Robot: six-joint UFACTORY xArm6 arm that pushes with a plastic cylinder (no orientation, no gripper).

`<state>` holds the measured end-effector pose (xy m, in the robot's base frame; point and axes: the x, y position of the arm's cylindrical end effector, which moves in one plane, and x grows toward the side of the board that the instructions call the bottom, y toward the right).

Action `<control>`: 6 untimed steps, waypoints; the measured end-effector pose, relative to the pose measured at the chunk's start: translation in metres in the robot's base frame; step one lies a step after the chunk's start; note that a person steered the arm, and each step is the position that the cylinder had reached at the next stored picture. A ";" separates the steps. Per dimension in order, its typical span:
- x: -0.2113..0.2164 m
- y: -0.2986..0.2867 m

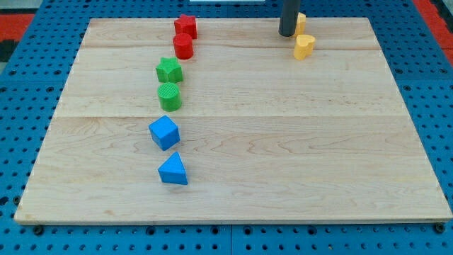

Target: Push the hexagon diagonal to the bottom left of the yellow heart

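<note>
A yellow heart (304,47) lies near the board's top right. A second yellow block (301,20), probably the hexagon, sits just above it at the top edge, and my rod partly hides it. My tip (286,35) rests on the board, touching or almost touching that block's left side, up and left of the heart.
A column of blocks runs down the view's left centre: an angular red block (185,25), a red cylinder (183,46), a green star (169,69), a green cylinder (169,95), a blue cube (164,132) and a blue triangle (173,170). The wooden board (297,142) lies on a blue pegboard.
</note>
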<state>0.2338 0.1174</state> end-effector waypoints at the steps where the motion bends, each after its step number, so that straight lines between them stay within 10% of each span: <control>1: 0.000 0.040; 3: -0.042 0.130; 6: -0.043 0.043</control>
<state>0.1912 0.1601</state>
